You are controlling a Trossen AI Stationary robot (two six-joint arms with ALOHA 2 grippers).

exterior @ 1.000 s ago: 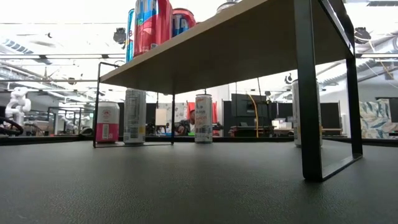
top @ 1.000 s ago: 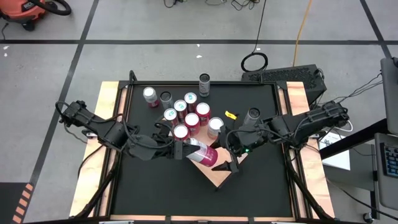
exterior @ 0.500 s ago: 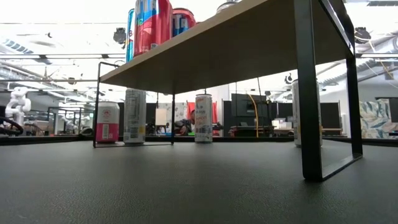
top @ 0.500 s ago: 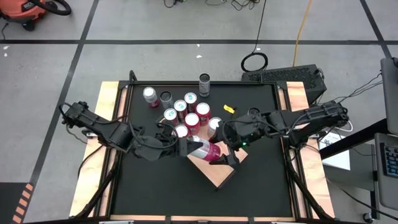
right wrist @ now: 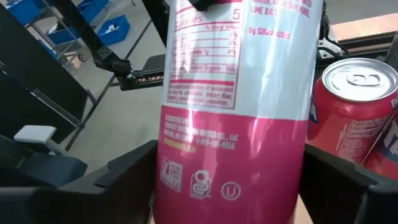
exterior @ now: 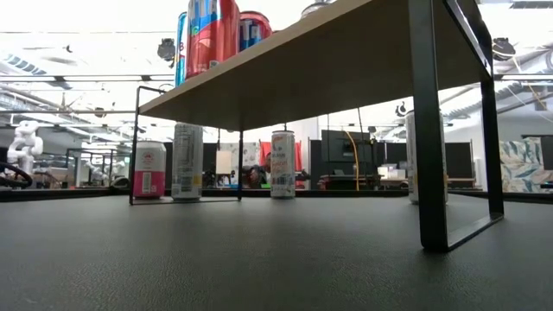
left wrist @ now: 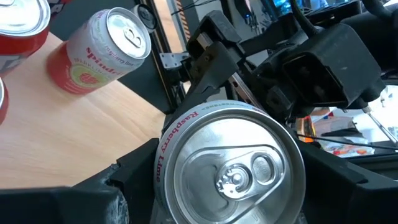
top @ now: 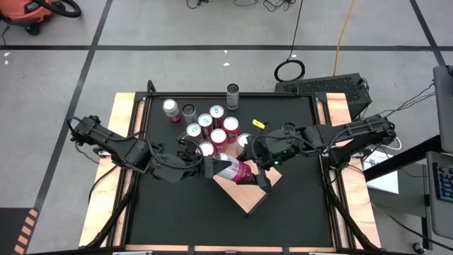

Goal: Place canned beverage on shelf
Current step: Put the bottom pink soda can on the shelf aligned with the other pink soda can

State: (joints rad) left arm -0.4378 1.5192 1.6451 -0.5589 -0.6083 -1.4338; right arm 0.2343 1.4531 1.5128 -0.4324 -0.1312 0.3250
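Aluminium pink-and-white slim beverage can (top: 231, 170), rigid, smooth (likely slippery): left gripper (top: 205, 168) clasps its top end, right gripper (top: 259, 172) straddles its pink base, above pale wooden shelf (top: 249, 200) edge.

Glossy aluminium can (left wrist: 231, 165) with a brushed metal top; pale grained wood shelf (top: 249, 200); matt black table (exterior: 259, 259).

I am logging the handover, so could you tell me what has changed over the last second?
The right gripper moved in from the shelf's right-hand side and now brackets the pink can's base. The left gripper kept hold of that can's top end. The standing cans and the shelf did not move.
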